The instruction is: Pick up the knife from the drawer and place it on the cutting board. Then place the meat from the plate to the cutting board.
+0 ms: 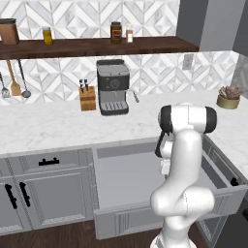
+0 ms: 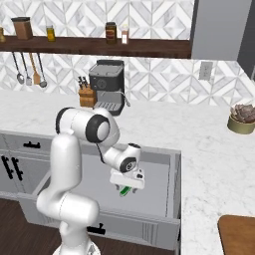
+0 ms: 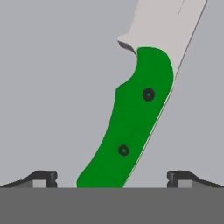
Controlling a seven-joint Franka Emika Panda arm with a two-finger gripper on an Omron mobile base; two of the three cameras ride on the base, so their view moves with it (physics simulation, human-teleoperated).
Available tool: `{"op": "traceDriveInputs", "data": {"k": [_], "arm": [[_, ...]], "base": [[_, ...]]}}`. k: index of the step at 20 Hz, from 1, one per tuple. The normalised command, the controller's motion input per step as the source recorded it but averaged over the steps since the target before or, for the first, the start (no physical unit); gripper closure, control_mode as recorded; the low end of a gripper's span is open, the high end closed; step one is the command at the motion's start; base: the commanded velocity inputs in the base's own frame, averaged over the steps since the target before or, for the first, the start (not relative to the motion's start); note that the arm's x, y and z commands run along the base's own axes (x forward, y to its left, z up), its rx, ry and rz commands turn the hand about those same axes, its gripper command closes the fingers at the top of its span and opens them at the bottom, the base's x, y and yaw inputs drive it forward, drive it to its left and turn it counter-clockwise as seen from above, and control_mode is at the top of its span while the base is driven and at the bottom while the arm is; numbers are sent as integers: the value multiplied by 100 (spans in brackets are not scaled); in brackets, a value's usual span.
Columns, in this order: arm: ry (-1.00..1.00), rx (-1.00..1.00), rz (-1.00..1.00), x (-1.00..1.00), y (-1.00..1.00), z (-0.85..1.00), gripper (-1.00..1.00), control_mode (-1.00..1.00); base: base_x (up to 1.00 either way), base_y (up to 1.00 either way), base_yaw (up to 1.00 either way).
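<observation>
Pincer low inside open drawer, over knife.
Spread wide, one fingertip each side of green handle, not touching; knife flat on drawer floor.

No readable text, label, brand, number or sign anywhere: blank on the coffee machine, on the knife handle, just two plain dark rivets there, and on the drawer front.
</observation>
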Motion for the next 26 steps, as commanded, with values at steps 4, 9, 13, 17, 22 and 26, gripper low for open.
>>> {"op": "traceDriveInputs", "data": {"k": [4, 9, 13, 17, 22, 26], "arm": [[0, 0, 0, 0, 0, -21, -100, -100], [0, 0, 0, 1, 1, -17, -100, -100], [0, 0, 0, 0, 2, -14, 100, -100], [0, 0, 0, 0, 10, -11, 100, -100], [0, 0, 0, -1, 17, -1, 100, -100], [-4, 0, 5, -27, 3, 12, 100, -100]], "base": [[0, 0, 0], [0, 0, 0], [0, 0, 0], [0, 0, 0], [0, 0, 0], [0, 0, 0]]}}
